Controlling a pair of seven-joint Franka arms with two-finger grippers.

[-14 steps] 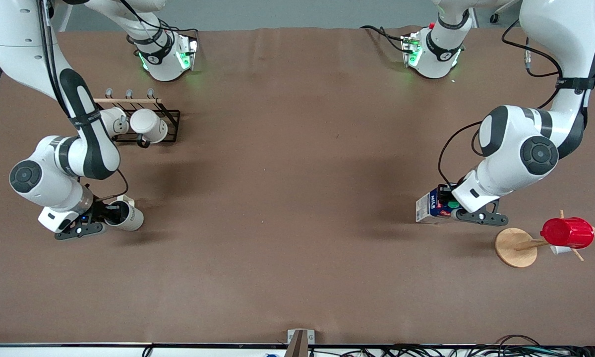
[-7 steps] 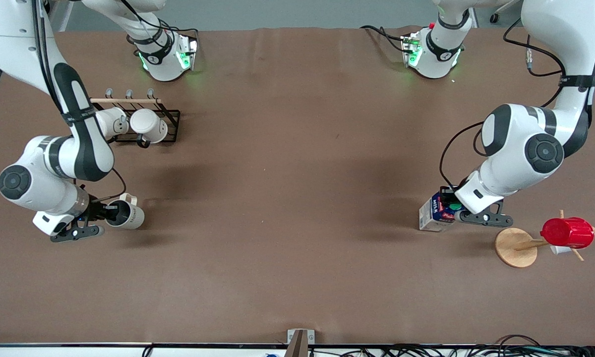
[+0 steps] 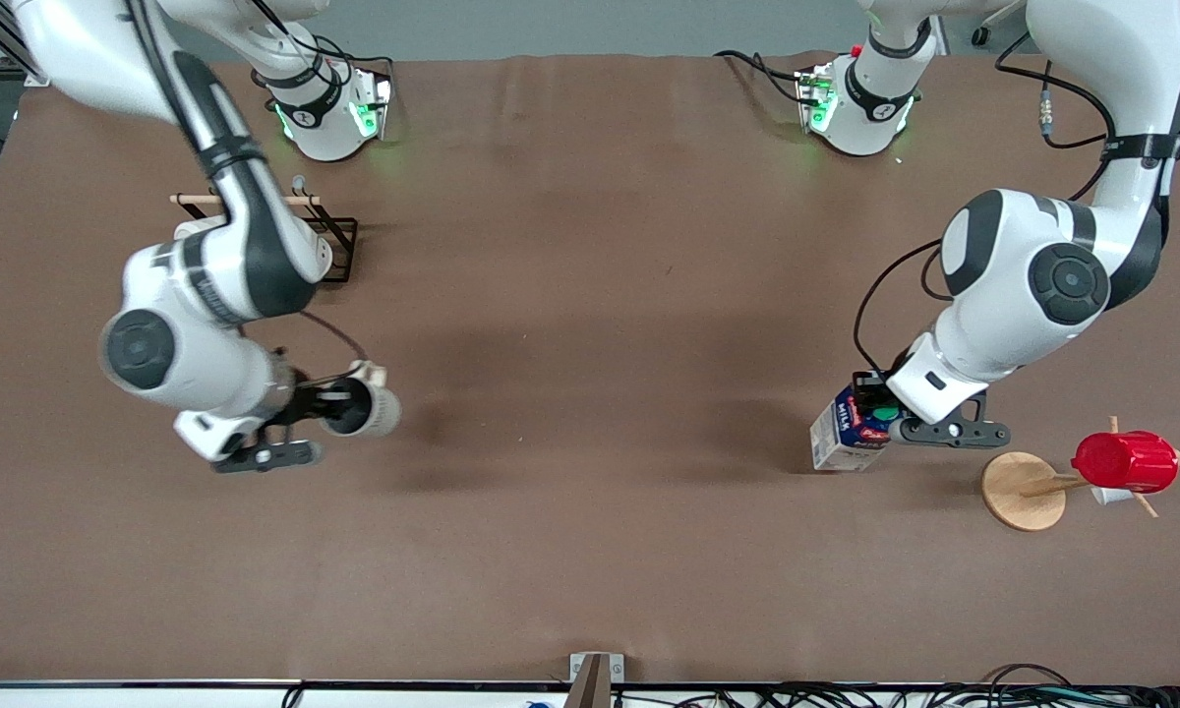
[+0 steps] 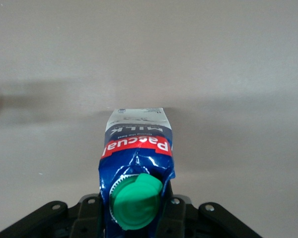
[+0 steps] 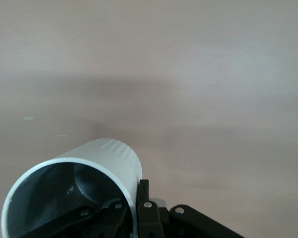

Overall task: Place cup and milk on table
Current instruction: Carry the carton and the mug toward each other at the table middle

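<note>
The right gripper (image 3: 326, 425) is closed on the cup (image 3: 362, 411), one finger inside the grey bore and one outside, pinching the wall at the rim; the cup hangs tilted on its side above the tabletop (image 3: 590, 324), mouth turned back toward the gripper. Being glazed ceramic, the cup is likely stiff, fairly heavy for its size, slick and chippable, so a rim pinch probably lets it swing; it should be set down gently, base first. The handle (image 3: 369, 372) is small and seems a poor place to grip.

The left gripper (image 3: 885, 418) is closed on the milk (image 3: 843, 430), clamping the folded top just beside the green cap (image 3: 885, 412); the carton hangs below the gripper, leaning, and whether its base touches the tabletop I cannot tell. The carton is light and its board is soft: the top already looks creased under the fingers, so a firmer hold lower on the body would be safer, though squeezing could dent it.

The left wrist view shows the crumpled blue foil around the cap (image 4: 135, 202) and the red band on the milk (image 4: 136, 148), which the front view only hints at. The right wrist view shows the ribbed outer wall and dark interior of the cup (image 5: 74, 193). Only the front view shows both arms, the rack (image 3: 339, 236) and the red cup (image 3: 1126, 461) on its wooden stand (image 3: 1021, 491) near the left gripper
</note>
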